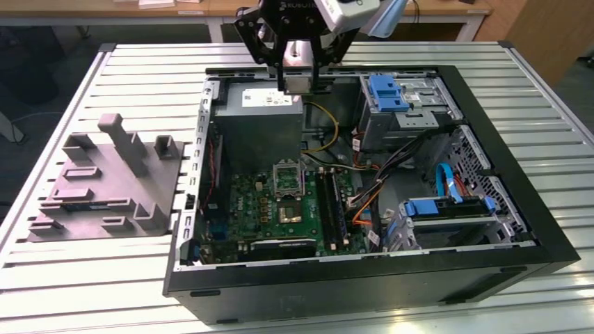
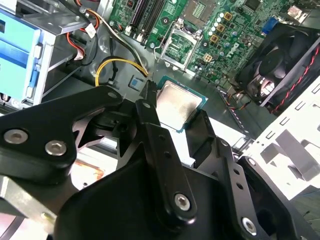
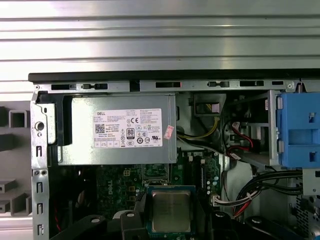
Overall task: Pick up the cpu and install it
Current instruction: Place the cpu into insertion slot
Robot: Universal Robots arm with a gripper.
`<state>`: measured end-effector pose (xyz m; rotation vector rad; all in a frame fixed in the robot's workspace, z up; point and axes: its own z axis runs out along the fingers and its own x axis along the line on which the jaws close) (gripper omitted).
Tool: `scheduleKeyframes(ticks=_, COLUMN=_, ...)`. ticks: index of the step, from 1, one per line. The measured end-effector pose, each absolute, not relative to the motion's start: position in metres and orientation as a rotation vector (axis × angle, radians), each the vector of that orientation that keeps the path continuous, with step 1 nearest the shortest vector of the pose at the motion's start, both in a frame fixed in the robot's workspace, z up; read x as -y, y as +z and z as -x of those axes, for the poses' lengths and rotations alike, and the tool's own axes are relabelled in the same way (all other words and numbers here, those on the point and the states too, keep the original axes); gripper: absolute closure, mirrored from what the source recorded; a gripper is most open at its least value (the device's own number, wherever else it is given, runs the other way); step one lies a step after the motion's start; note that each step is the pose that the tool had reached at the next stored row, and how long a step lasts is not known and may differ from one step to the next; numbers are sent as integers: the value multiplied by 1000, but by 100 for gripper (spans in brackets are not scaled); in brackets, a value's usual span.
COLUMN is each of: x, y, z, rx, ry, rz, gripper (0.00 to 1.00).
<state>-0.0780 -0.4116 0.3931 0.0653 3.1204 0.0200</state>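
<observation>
My gripper [image 1: 299,78] hangs over the back of the open computer case [image 1: 519,209], above the edge of the power-supply box, and is shut on the cpu [image 1: 299,83]. The cpu [image 2: 176,102] is a flat square chip with a silvery top, pinched by its sides between the black fingers [image 2: 148,107]. In the first wrist view the cpu [image 3: 171,211] sits level, with the gripper [image 3: 171,215] around it. The green motherboard [image 1: 264,212] lies below, and its metal-framed socket [image 1: 289,177] [image 2: 179,46] stands open with nothing in it.
The grey power-supply box [image 1: 255,118] [image 3: 117,130] sits just beneath the gripper. Blue drive brackets [image 1: 387,94] [image 3: 300,130], loose cables [image 1: 320,129] and a black fan [image 2: 280,60] crowd the case. A grey moulded tray [image 1: 102,184] lies on the slatted table at the exterior view's left.
</observation>
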Motion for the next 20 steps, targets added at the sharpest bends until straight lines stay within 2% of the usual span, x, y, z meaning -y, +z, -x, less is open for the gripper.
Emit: scheduleKeyframes(ticks=20, x=418, y=375, z=79, rx=-3121, ry=20, rz=-65, gripper=53)
